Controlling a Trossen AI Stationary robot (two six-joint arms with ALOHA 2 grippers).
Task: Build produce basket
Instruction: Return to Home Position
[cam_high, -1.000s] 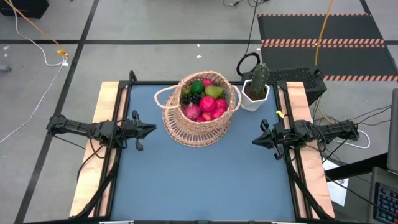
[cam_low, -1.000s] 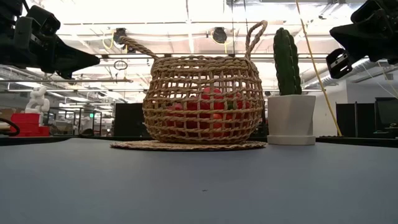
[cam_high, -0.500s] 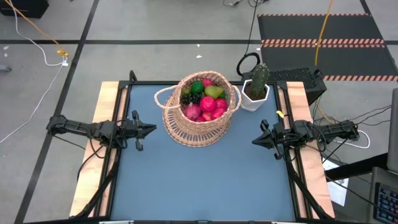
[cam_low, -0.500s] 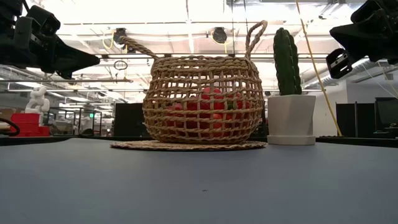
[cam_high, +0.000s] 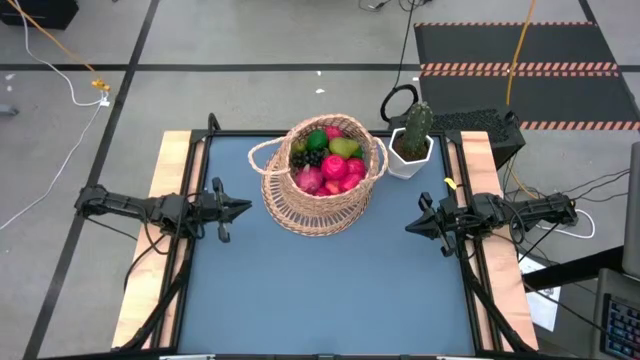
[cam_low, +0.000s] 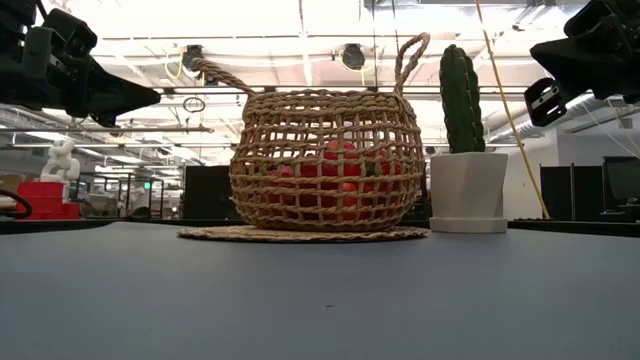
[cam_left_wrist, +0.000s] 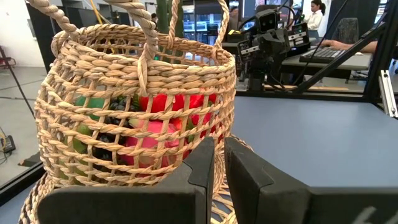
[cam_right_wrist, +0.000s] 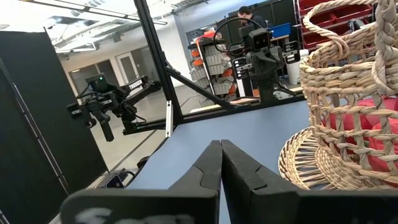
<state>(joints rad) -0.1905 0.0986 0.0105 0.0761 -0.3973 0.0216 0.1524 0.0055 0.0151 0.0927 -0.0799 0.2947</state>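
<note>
Rough woven wicker basket (cam_high: 318, 207), matt blue tabletop (cam_high: 320, 290) — glossy produce (cam_high: 335, 167)

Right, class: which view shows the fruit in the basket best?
The high view: it looks straight down into the basket, so the produce lies open: green, dark and pink pieces. The low and left wrist views show only patches of it through the weave; the right wrist view, pink glimpses.

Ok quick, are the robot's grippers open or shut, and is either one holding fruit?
Left gripper: shut, holding nothing, at the left side of the table.
Right gripper: shut, holding nothing, at the table's right side.
</note>
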